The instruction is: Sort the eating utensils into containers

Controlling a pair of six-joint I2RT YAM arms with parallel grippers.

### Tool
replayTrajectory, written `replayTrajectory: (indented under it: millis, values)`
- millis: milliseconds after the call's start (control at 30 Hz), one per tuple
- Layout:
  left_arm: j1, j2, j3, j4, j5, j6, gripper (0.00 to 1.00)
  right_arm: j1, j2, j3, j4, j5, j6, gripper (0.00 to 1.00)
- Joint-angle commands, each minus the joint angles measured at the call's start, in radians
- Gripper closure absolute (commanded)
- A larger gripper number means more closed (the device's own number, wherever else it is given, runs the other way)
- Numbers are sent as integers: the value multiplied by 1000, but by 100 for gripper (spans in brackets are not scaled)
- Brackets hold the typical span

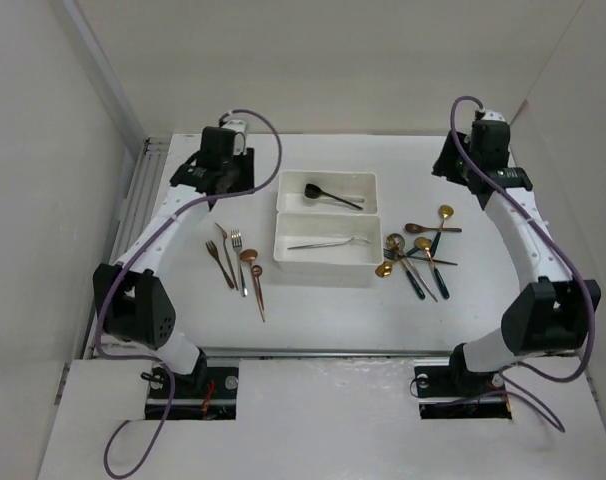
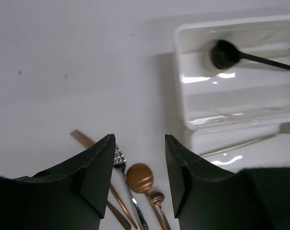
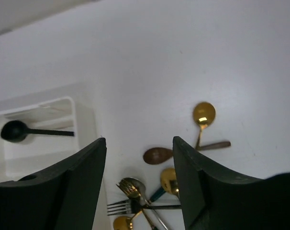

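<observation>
Left gripper and right gripper: I read both with jaws standing apart, holding nothing. Far tray: one black spoon and one pale brownish utensil. Near tray: one silver utensil. Copper utensils lie left of the trays, and gold and dark-handled utensils lie right.

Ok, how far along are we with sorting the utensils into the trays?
Barely started. Done: a black spoon and a pale brownish utensil lie in the far tray and a silver utensil in the near tray. In hand: nothing; both sets of jaws stand open and empty. Still to go: the copper and silver cluster left of the trays and the larger gold and dark-handled pile on their right.
</observation>
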State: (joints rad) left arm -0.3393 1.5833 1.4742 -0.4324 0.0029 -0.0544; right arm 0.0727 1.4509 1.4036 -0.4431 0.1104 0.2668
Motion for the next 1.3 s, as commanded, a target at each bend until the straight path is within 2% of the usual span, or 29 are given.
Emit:
replayTrajectory:
  millis: [0,200,400,700,800,933,967,1033,1167,1267]
  values:
    - [75,-37,-138,-103,-50,-148,58,-92,43,-18,-158,-63,104,38]
    - [186,-17,-264,-94,0,-159,59,-140,161,-97,-169,-34,134,48]
    - [226,-8,-322,-52,37,-159,59,-140,288,-117,-178,-44,134,48]
    - [260,3,-313,-43,69,-159,59,-159,443,-104,-206,-25,143,48]
    - [270,3,-313,-43,80,-168,59,-159,466,-104,-197,-50,143,55]
    - [279,3,-313,-43,80,-168,59,-159,488,-95,-197,-61,123,79]
    - [279,3,-313,-43,80,-168,59,-159,488,-95,-197,-61,123,91]
    - [289,3,-313,-43,80,-168,59,-159,464,-95,-197,-17,114,100]
    - [289,3,-313,-43,80,-168,59,-159,398,-48,-242,55,74,100]
    - [289,3,-313,-43,80,-168,59,-139,330,50,-270,129,43,100]
